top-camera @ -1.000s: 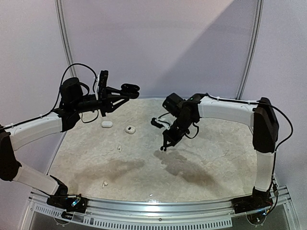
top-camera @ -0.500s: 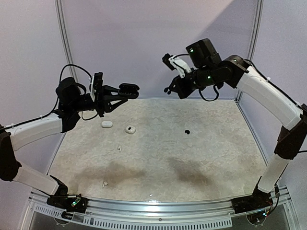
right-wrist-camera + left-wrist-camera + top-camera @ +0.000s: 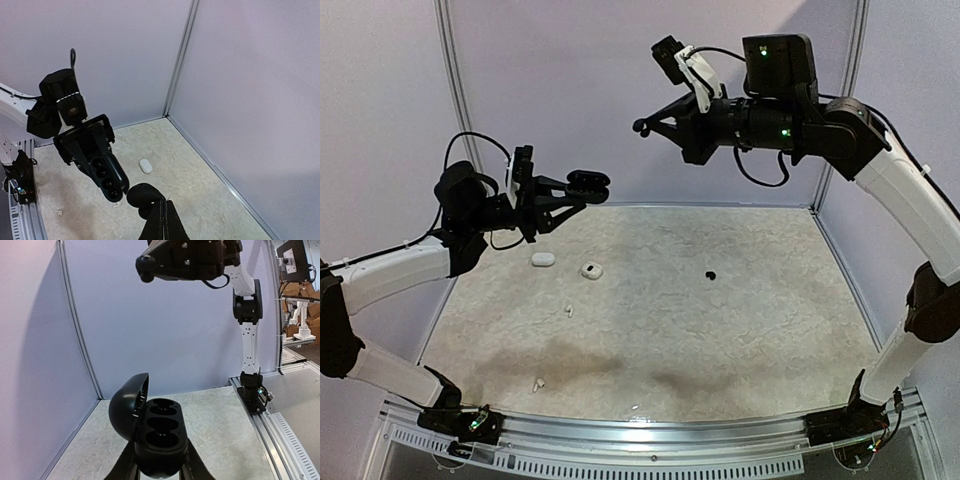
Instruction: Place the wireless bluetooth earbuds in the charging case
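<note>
Left tool point(image 3: 578, 190) is clamped on an open black pill-shaped charging case point(image 3: 162, 440) above the mottled table point(image 3: 770, 320). Right tool point(image 3: 642, 126), fingers together, hangs higher.

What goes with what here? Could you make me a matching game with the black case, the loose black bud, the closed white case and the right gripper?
1. black case
2. black bud
3. closed white case
4. right gripper

A. lying alone near the middle of the table
B. high in the air, shut
C. lid open, held by the left gripper
D. on the table's far left part

Pairs: 1-C, 2-A, 3-D, 4-B
</note>
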Tool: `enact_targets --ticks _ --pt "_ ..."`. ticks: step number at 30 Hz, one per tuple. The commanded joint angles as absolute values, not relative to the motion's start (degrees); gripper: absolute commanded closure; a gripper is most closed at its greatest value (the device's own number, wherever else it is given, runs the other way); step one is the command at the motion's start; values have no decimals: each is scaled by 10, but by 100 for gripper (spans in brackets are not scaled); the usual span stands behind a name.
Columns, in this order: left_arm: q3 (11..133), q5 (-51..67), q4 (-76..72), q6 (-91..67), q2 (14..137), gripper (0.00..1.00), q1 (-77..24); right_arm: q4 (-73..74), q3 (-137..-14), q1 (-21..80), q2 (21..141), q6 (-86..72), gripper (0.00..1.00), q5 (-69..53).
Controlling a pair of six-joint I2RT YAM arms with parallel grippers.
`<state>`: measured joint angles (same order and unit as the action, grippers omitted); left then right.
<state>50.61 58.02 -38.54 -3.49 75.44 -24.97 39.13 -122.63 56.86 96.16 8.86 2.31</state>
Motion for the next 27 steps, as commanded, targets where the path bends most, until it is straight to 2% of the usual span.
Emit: enact_targets --ticks 1,7,17,27 --pt "500 576 -403 -36 758 100 -254 382 -1233 596 984 155 100 -20" --pt "498 572 -406 -41 759 100 -254 375 -1215 611 987 204 100 -46" --pt "497 575 -378 -56 756 100 -254 369 -1216 627 1032 304 100 -3" --pt "496 576 -379 -52 760 100 -254 358 -1208 627 1047 328 100 34"
